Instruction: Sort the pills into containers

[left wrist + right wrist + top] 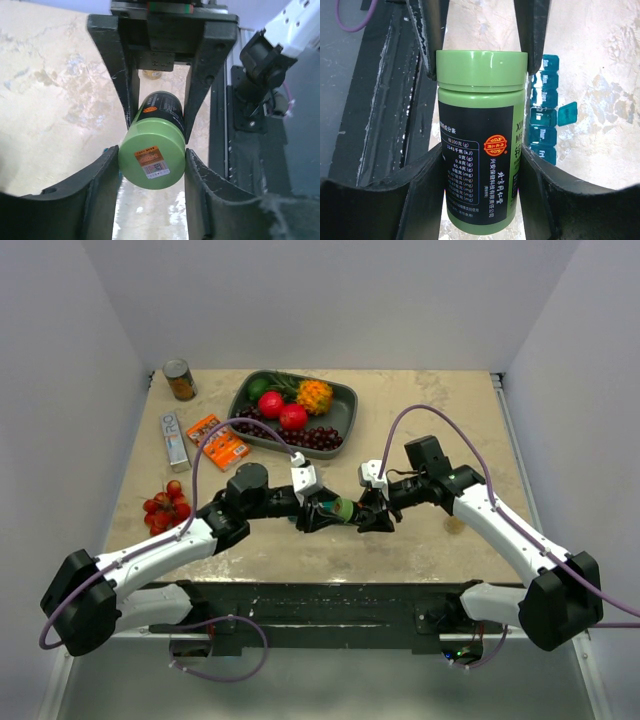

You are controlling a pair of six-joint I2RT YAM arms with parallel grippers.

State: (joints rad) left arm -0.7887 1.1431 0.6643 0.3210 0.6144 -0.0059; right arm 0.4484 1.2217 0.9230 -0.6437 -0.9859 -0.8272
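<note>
Green plastic catches the eye first: a green bottle (480, 100) with a black label is held tilted above the table (430, 550), clamped at both ends. The right gripper (481, 152) has its jaws narrowed onto the labelled body. The left gripper (152, 152) presses both fingers against the lid (481, 67), so the cap end faces the left arm. From above, the two grippers crowd over the bottle and only a sliver of green shows. The pill organizer (543, 120), a teal strip, lies on the table just beside and below the bottle, and only the right wrist view shows it plainly. The bottle and a left finger cover one edge, and one end runs behind a right finger, so I cannot count its compartments. Its long axis runs parallel to the bottle's. One flap (567, 113) stands open on the side away from the bottle, and the white day lettering is only partly legible.
</note>
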